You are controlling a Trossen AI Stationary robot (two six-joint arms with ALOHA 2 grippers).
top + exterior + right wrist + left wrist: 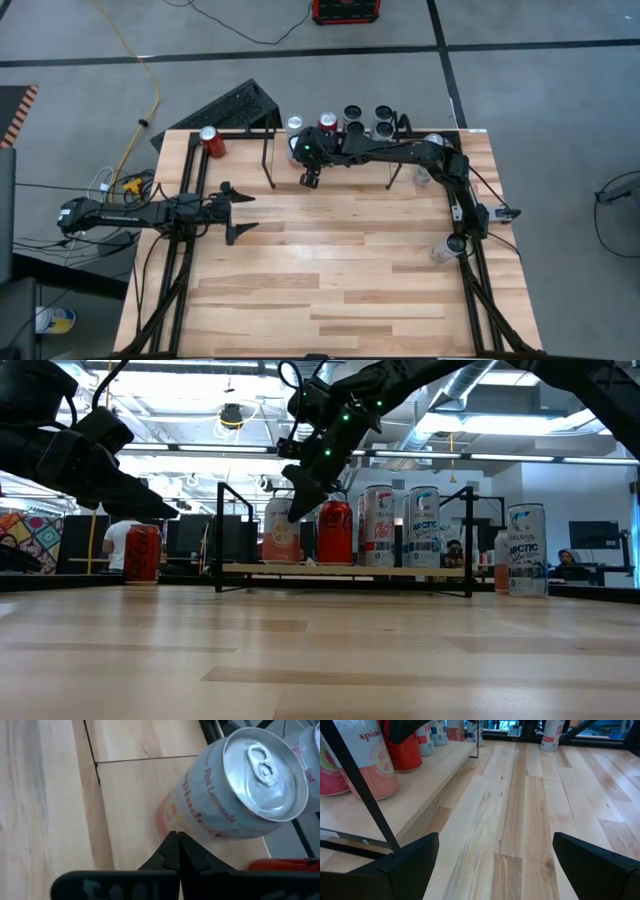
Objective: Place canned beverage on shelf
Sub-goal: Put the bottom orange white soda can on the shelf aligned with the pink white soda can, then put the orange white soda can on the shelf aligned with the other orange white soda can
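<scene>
Pink lemonade can (235, 790) stands on the shelf (340, 569) board beside a red can (334, 532). Right gripper (176, 851), jaws closed on nothing, hovers just beside it; a careless retreat could topple it. Left gripper (495, 865) waits, open.

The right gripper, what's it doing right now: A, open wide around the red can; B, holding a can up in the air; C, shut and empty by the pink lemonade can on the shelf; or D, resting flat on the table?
C: the right gripper has its fingers pressed together with nothing between them, just short of the pink lemonade can on the shelf.
</scene>
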